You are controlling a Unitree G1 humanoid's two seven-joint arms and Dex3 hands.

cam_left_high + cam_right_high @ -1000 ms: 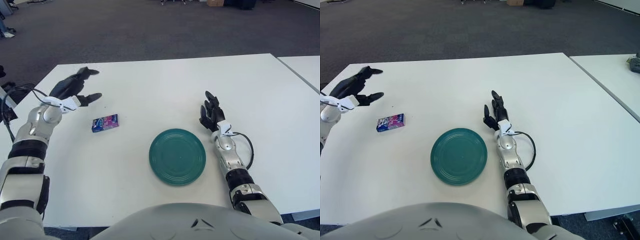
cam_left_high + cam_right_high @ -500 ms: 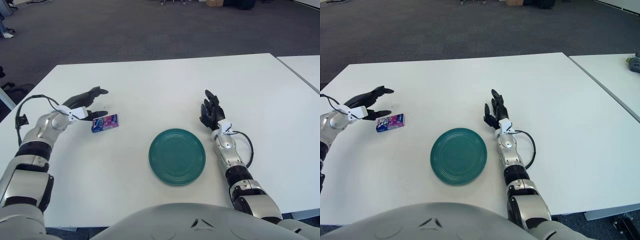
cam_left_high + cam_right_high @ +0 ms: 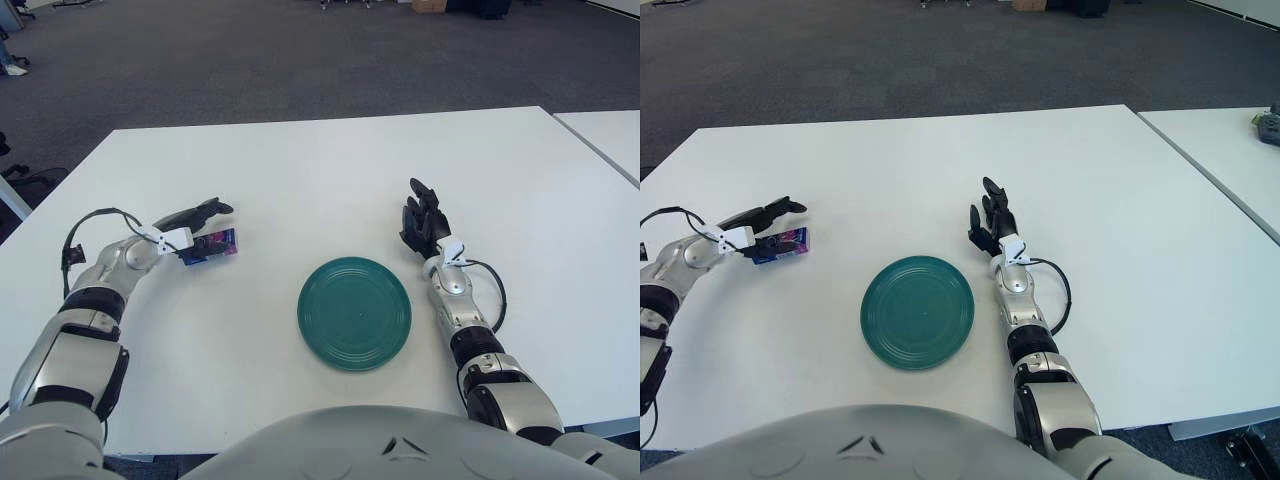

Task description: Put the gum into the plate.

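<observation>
White table (image 3: 300, 170) seen from the robot's head, both eye views. Teal plate (image 3: 354, 312), round and ridged, lies flat near the table's front edge, bare of contents. Gum pack (image 3: 210, 246), a small box printed blue and purple, lies flat on the table at about 10 o'clock from the plate, well apart from it and outside its rim.

Left hand (image 3: 190, 228) is at the gum pack, reaching in from the pack's 9 o'clock side. Its dark fingers (image 3: 772, 211) are spread: one extends over the pack's far edge, another sits low at the pack's near-left end. Whether the fingers touch the box cannot be told; they have not closed around it, and the pack shows no lift from the table.

Right hand (image 3: 989, 224) shows at 2 o'clock from the plate, just beside its rim, fingers loosely extended away from the robot and holding nothing. A black cable loops beside its forearm.

The right eye view alone shows a neighbouring table's (image 3: 1230, 150) far side with a small dark object (image 3: 1268, 125) at the picture's right edge; the left eye view alone shows dark furniture parts past the table's left edge. Grey carpet (image 3: 250, 60) lies beyond.
</observation>
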